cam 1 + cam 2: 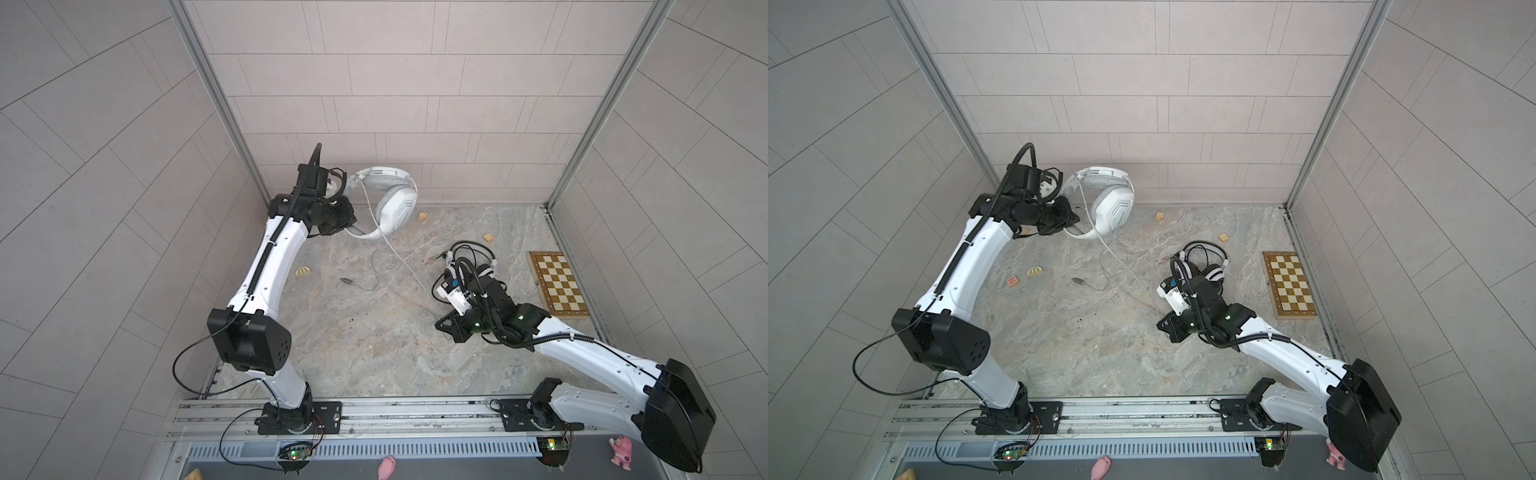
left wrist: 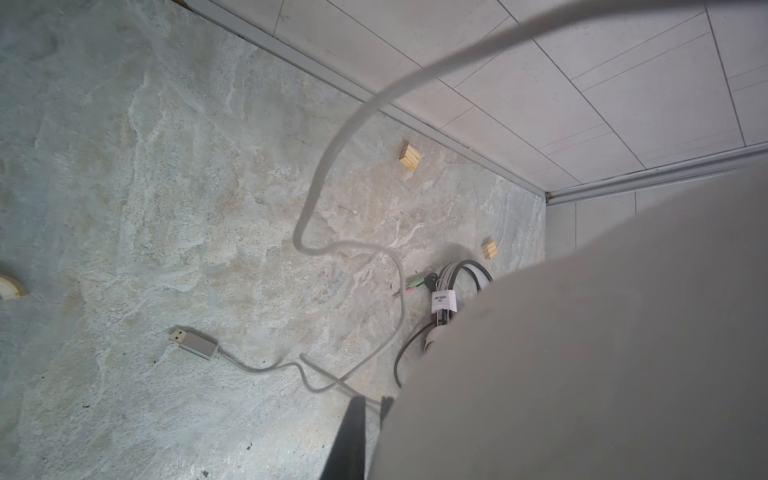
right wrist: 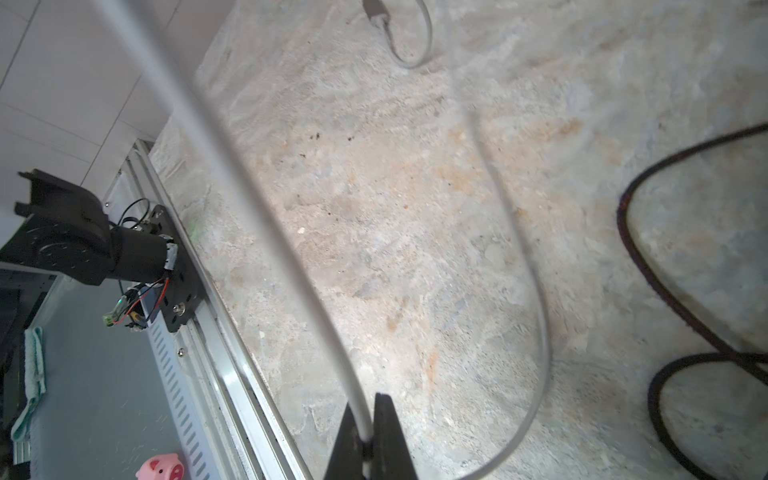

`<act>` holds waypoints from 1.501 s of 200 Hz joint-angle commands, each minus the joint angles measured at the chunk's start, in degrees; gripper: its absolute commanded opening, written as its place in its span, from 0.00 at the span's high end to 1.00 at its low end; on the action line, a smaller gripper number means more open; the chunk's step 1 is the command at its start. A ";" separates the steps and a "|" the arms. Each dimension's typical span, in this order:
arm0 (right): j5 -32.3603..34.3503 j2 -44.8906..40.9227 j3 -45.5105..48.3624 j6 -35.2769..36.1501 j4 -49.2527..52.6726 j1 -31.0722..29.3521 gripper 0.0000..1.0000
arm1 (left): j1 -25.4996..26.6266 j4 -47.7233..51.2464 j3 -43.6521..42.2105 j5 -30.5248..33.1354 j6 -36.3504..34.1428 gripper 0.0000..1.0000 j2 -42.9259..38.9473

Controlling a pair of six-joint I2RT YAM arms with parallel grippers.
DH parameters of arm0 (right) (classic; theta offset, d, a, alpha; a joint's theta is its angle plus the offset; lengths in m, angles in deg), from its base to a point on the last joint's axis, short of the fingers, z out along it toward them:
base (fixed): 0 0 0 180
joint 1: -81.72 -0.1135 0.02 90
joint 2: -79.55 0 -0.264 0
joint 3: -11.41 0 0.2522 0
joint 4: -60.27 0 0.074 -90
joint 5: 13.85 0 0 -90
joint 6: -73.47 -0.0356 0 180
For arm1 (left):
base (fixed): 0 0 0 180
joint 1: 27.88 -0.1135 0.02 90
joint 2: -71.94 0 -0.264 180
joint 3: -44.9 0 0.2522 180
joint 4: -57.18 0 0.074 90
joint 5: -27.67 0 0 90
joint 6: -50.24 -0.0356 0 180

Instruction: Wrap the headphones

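Observation:
The white headphones [image 1: 390, 199] [image 1: 1113, 203] hang in the air by the back wall, left of centre. My left gripper [image 1: 352, 226] [image 1: 1072, 226] [image 2: 370, 402] is shut on their headband, and their body [image 2: 582, 353] fills much of the left wrist view. Their grey cable [image 1: 399, 257] [image 1: 1121, 262] [image 3: 249, 187] runs taut down to my right gripper [image 1: 441, 323] [image 1: 1163, 322] [image 3: 368, 409], which is shut on it just above the table. The cable's USB plug [image 1: 345, 281] [image 2: 195, 343] lies on the table. The black-and-white headphones [image 1: 478, 266] [image 1: 1204, 266] lie behind the right gripper with their black cable coiled.
A chessboard [image 1: 559, 284] lies at the right edge of the table. Two wooden blocks [image 1: 422, 216] [image 1: 488, 237] sit near the back wall. A half-round piece [image 1: 302, 271] and a red block [image 1: 1013, 281] lie by the left arm. Pink toys [image 1: 386, 465] sit beyond the front rail.

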 commanded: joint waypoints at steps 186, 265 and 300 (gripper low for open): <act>5.93 -18.23 11.93 -10.46 1.65 30.76 0.96 | -6.00 15.02 18.23 -7.19 -5.64 1.00 10.14; -0.97 -14.29 6.57 -6.71 1.90 28.39 0.80 | -2.22 17.43 15.82 -4.47 -8.80 1.00 9.83; -3.11 -15.17 3.75 -5.13 2.04 27.30 0.57 | 0.57 19.92 18.06 -2.58 -10.55 1.00 10.91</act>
